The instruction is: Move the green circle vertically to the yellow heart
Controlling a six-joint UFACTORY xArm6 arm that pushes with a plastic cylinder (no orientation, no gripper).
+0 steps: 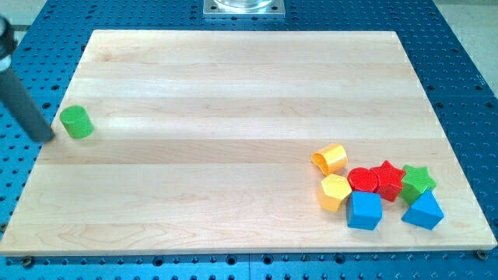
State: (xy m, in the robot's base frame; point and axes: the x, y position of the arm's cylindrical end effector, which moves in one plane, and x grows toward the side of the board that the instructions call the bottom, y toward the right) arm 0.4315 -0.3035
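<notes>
My tip (48, 138) sits at the far left of the frame, just off the left edge of the wooden board (233, 101), over the blue perforated table (31, 78). My tool is a plain dark rod that slants up to the upper left; it has nothing to spread or pinch, and it holds nothing. The green circle (77, 123) lies on the board near its left edge, just to the right of my tip, with a thin gap between them as far as I can tell.

The yellow heart (330, 159) lies well apart, in the lower right of the frame, at the upper left of a tight cluster. Below it is a yellow hexagon (335, 191), beside that a red circle (362, 180), a red star (387, 179) and a green star (418, 182). Two blue blocks (364, 210) (422, 211) lie along the cluster's lower side.
</notes>
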